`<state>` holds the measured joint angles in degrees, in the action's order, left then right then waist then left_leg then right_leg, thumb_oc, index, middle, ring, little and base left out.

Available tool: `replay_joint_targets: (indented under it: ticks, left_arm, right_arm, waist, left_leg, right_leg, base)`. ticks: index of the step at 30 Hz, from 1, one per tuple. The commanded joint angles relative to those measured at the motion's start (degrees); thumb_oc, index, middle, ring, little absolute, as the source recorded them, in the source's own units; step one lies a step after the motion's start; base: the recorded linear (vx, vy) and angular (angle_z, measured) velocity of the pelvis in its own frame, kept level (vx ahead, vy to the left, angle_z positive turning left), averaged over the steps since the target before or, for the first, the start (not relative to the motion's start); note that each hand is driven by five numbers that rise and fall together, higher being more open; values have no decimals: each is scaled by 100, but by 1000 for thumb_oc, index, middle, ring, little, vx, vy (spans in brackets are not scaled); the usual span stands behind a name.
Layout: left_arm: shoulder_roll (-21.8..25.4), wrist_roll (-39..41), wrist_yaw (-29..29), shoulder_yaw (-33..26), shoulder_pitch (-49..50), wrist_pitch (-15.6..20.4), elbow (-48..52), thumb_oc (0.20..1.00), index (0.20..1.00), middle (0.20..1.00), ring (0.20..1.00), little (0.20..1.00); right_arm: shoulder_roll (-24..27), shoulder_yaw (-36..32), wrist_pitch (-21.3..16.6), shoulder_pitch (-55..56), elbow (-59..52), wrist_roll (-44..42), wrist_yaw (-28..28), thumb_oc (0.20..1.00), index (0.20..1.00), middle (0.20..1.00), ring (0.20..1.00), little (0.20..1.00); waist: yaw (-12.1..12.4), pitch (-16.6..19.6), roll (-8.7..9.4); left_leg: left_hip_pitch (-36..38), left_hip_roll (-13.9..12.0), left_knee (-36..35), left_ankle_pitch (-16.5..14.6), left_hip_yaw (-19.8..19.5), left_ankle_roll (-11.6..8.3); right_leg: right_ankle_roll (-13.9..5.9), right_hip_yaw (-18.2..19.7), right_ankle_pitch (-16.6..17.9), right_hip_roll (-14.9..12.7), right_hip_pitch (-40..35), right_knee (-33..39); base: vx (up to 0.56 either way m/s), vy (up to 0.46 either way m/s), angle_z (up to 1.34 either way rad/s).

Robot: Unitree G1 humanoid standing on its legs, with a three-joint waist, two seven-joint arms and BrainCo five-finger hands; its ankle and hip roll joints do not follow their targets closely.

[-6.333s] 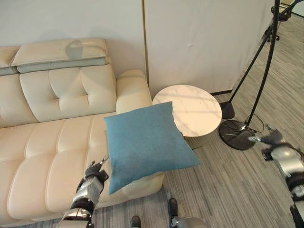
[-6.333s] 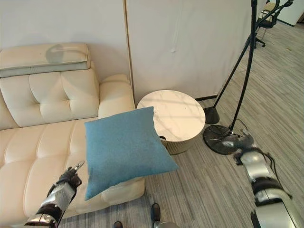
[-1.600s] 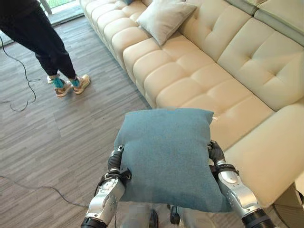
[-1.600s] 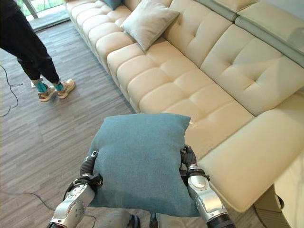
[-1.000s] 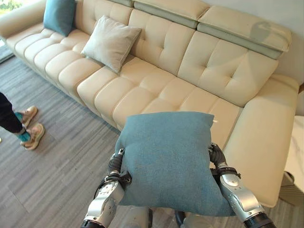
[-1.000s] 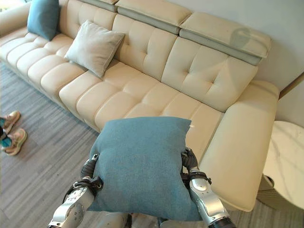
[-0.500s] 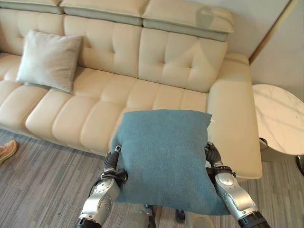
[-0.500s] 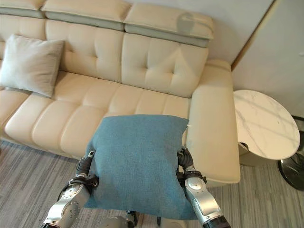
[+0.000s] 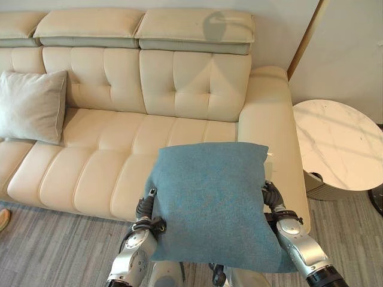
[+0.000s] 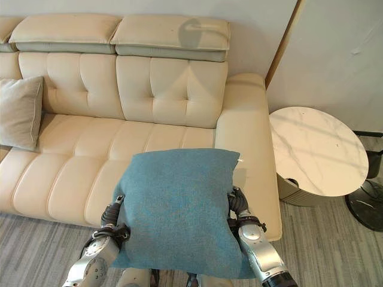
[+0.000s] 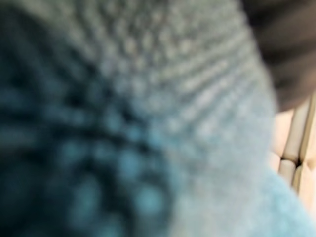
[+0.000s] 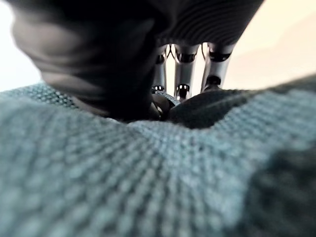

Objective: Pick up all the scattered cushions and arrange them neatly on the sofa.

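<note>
Currently we carry the blue cushion (image 9: 210,203) between both hands, held up in front of the sofa (image 9: 149,143), over its front edge near the right armrest. Left hand (image 9: 143,210) grips the cushion's left edge, fingers curled onto the fabric; right hand (image 9: 272,200) clamps the right edge the same way. We judge this as the transport step, with placing not yet done. Next move calls for lifting the cushion over the seat and setting it upright against the backrest, likely at the free right end, then letting go with both hands. A grey cushion (image 9: 30,106) already leans on the backrest further left.

Eye views show the whole layout, plus the round table (image 10: 317,149) beside the armrest. Right wrist view adds close detail: fingers (image 12: 182,74) hooked over the cushion's edge. Left wrist view gives mostly blurred blue weave.
</note>
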<state>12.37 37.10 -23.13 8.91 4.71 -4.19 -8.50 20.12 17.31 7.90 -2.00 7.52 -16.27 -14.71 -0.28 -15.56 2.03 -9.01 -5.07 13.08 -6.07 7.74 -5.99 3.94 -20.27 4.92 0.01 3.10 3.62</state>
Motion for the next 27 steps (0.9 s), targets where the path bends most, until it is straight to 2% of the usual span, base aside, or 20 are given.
replay_joint_targets:
  ticks: [1,2,4,5,6,7,13,15,17,20,21,22,23,27]
  left_arm:
    - [-52,-210,97,132,-207,432,867,200,200,200,200,200]
    - [-64,-251,76,147,-228,434,858,200,200,200,200,200]
    - [-75,-267,83,142,-231,439,853,200,200,200,200,200]
    - [-84,-258,67,126,-225,443,853,200,200,200,200,200]
    - [-90,-301,101,206,-240,429,851,200,200,200,200,200]
    - [-85,-313,113,219,-243,424,853,200,200,200,200,200]
    - [144,-777,30,261,-418,467,874,200,200,200,200,200]
    - [204,-1077,-189,364,-845,596,779,200,200,200,200,200]
    - [190,-1167,-258,431,-1021,637,746,200,200,200,200,200]
    - [272,-1561,-724,675,-2129,799,380,200,200,200,200,200]
    - [789,-2312,-1402,912,-4358,819,-315,200,200,200,200,200]
    - [791,-2310,-1404,914,-4388,825,-332,200,200,200,200,200]
    - [1066,-2597,-1625,1149,-5368,789,-663,200,200,200,200,200]
    - [1425,-2792,-1837,1436,-6535,736,-1257,200,200,200,200,200]
  right_arm:
    - [-193,212,-367,-297,-513,13,127,200,200,200,200,200]
    - [-160,199,-358,-307,-514,56,115,200,200,200,200,200]
    - [-140,179,-342,-306,-523,77,121,200,200,200,200,200]
    - [-132,138,-337,-253,-553,101,129,200,200,200,200,200]
    - [-136,61,-352,-184,-574,134,112,200,200,200,200,200]
    - [-142,59,-348,-169,-575,144,100,200,200,200,200,200]
    - [-290,147,-476,-307,-501,44,5,200,200,200,200,200]
    - [-422,327,-666,-794,-378,-96,-170,200,200,200,200,200]
    - [-464,390,-711,-995,-347,-112,-235,200,200,200,200,200]
    - [-567,550,-938,-2091,-64,-171,-724,200,200,200,200,200]
    - [-202,375,-1061,-3973,412,122,-1405,200,200,200,200,200]
    - [-199,369,-1068,-4000,427,119,-1403,200,200,200,200,200]
    - [195,300,-1131,-4805,742,270,-1686,200,200,200,200,200]
    - [588,215,-1269,-5716,1212,225,-1967,200,200,200,200,200]
  waist:
    - [54,54,-60]
    - [41,45,-120]
    - [32,40,-153]
    - [-11,67,-208]
    - [-35,48,-307]
    - [-38,50,-319]
    - [-8,-141,-239]
    - [48,-348,-214]
    - [68,-402,-212]
    - [113,-597,-224]
    - [111,-831,-212]
    - [110,-827,-211]
    - [84,-925,-221]
    - [26,-1021,-238]
  left_leg:
    - [300,231,-1113,685,-452,258]
    - [240,176,-1358,938,-607,204]
    - [257,157,-1366,949,-592,173]
    - [358,98,-1487,915,-421,168]
    - [491,119,-1759,1020,-293,136]
    - [516,143,-1808,992,-303,143]
    - [499,304,-1808,881,-195,291]
    - [127,368,-1650,850,-207,353]
    - [-4,382,-1574,836,-209,369]
    - [-541,418,-1197,801,-227,381]
    - [-1366,410,-528,704,-270,366]
    - [-1406,412,-513,712,-274,370]
    - [-1792,403,-224,668,-345,385]
    - [-2438,415,302,538,-456,412]
  right_leg:
    - [-666,361,-796,-301,-269,96]
    - [-663,374,-823,-322,-267,70]
    - [-668,404,-844,-349,-317,54]
    - [-684,400,-892,-348,-348,28]
    - [-692,389,-872,-353,-352,33]
    - [-691,403,-863,-362,-345,36]
    - [-796,542,-759,-525,-83,-64]
    - [-816,660,-722,-617,357,-304]
    - [-815,670,-711,-646,484,-372]
    - [-816,707,-685,-739,993,-680]
    - [-785,729,-729,-816,1738,-1200]
    - [-783,726,-722,-821,1773,-1210]
    - [-778,763,-771,-865,2136,-1492]
    - [-780,827,-885,-896,2746,-1973]
  base:
    - [81,93,-32]
    - [127,140,-38]
    - [102,110,-27]
    - [136,214,-26]
    - [161,265,-19]
    - [131,268,-9]
    - [35,170,3]
    - [-114,149,0]
    - [-88,89,1]
    - [-132,91,8]
    - [-144,81,9]
    - [-156,71,10]
    - [-63,22,18]
    - [-44,23,21]
